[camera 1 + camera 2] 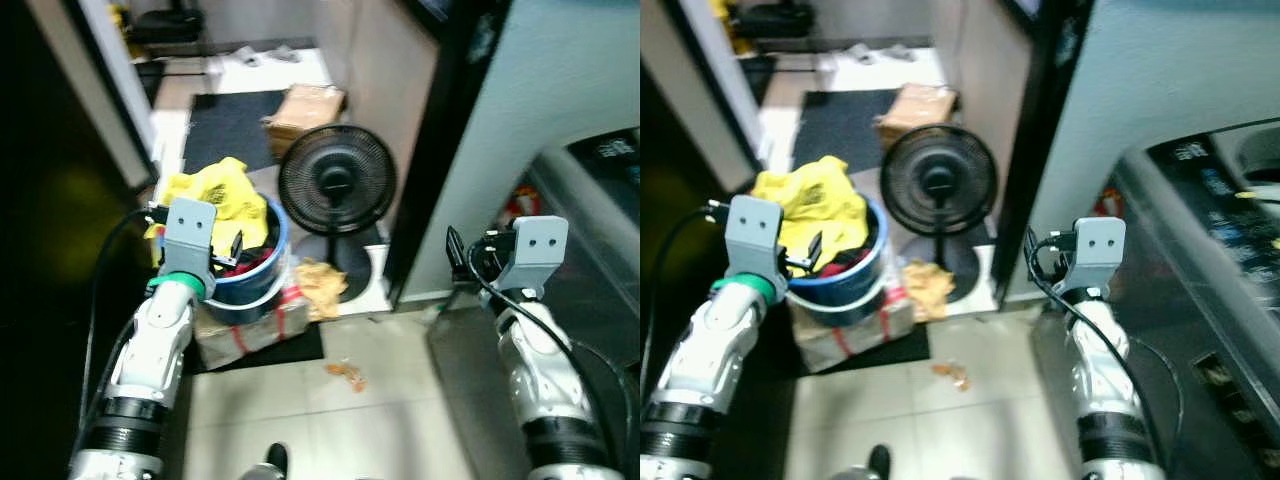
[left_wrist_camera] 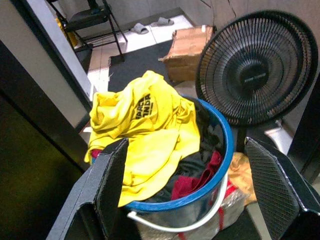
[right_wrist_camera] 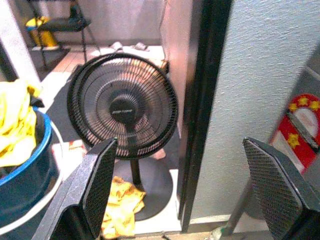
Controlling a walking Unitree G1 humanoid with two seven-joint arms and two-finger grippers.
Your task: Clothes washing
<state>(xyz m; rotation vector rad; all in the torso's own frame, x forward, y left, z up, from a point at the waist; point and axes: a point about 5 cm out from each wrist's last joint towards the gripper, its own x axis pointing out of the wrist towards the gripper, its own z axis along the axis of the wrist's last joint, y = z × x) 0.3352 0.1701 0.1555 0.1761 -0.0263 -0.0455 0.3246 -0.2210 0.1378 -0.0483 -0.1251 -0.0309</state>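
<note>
Left gripper (image 2: pixel 185 195) fingers spread wide before blue bucket (image 2: pixel 220 165) heaped with yellow shirt (image 2: pixel 145 130), black fan (image 1: pixel 337 182) just beside, cardboard box (image 1: pixel 305 110) behind, right gripper (image 3: pixel 182 187) likewise spread, facing fan.

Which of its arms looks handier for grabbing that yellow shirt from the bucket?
Probably the left. The left gripper hangs open, facing the blue bucket, still well short of the yellow shirt heaped on top. The right gripper, also open, is off by the wall, to the right of the fan.
</note>
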